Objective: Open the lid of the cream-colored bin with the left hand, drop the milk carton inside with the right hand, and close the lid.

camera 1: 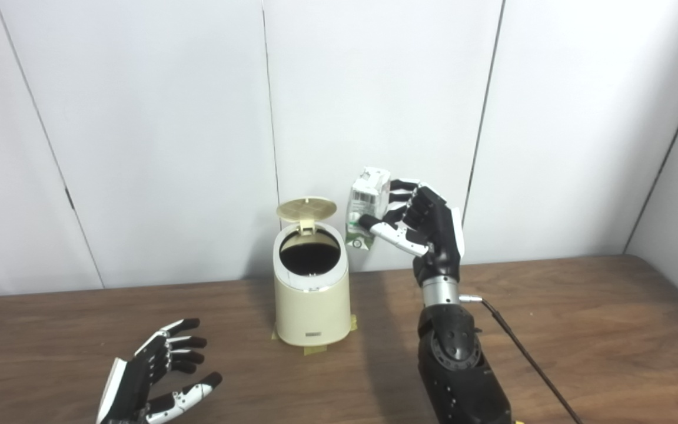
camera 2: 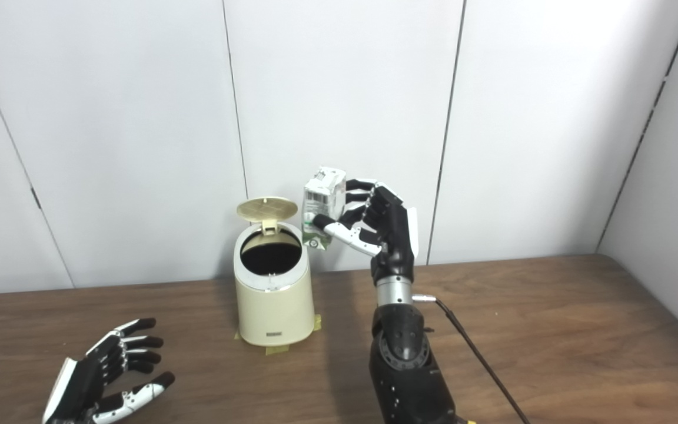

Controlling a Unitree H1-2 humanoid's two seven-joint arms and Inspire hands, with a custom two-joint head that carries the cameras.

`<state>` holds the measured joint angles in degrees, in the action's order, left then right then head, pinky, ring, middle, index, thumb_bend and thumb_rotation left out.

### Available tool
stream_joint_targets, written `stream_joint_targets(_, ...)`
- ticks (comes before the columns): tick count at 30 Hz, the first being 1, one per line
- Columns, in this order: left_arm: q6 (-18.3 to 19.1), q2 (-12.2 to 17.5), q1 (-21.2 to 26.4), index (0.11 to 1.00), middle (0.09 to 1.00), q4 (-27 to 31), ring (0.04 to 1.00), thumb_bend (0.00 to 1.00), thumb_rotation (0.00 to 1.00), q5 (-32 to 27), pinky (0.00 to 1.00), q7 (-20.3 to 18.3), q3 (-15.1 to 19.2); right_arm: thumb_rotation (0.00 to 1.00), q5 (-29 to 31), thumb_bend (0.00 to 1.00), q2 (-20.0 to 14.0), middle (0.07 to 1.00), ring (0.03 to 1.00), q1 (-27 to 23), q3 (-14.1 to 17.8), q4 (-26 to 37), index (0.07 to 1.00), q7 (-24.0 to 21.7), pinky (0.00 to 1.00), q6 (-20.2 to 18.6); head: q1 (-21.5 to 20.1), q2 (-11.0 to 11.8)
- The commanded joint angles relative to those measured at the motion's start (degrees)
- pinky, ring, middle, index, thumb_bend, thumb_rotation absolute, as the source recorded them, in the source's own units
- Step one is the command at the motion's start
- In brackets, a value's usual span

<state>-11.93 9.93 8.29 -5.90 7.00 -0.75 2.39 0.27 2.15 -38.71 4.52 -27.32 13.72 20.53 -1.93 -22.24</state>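
Observation:
The cream-colored bin (camera 1: 311, 306) stands on the wooden table (camera 1: 580, 330) with its round lid (camera 1: 306, 209) flipped up at the back and its dark opening showing. My right hand (camera 1: 418, 227) is shut on a white and green milk carton (camera 1: 366, 209) and holds it upright in the air, just right of and above the bin's opening. My left hand (camera 1: 159, 374) is open and empty, low over the table to the front left of the bin. In the right eye view the carton (camera 2: 322, 207) is beside the lid (camera 2: 267, 208).
Yellow tape (camera 1: 315, 350) marks the bin's foot on the table. A black cable (camera 1: 527, 353) runs from my right wrist toward the front right. White wall panels stand close behind the table's back edge.

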Motion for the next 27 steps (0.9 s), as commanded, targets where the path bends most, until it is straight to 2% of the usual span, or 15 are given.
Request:
stream_joint_targets(1,-1.1,-1.4,-0.1,0.772,0.668,-0.1,0.612,0.67,0.04,1.0,0.59,0.9,-0.9,0.00,-0.6,0.52,0.3,0.439,0.324,-3.9,-0.4,2.7,0.520,-0.5,0.28,0.9,0.1,0.0)
stream_joint_targets(8,-1.1,-2.2,-0.1,0.773,0.675,0.5,0.612,0.67,0.05,1.4,0.58,1.7,-1.7,0.00,0.1,0.52,1.3,0.438,0.329,-4.1,-0.8,2.8,0.517,-1.3,0.28,0.6,1.7,-0.2)
stream_joint_targets(27,1.1,-3.9,-0.6,0.765,0.674,2.9,0.606,0.68,0.07,2.0,0.57,3.1,-2.3,0.00,-6.6,0.52,1.7,0.435,0.315,-5.3,-3.0,-0.3,0.529,0.4,0.27,-1.4,3.8,-1.8)
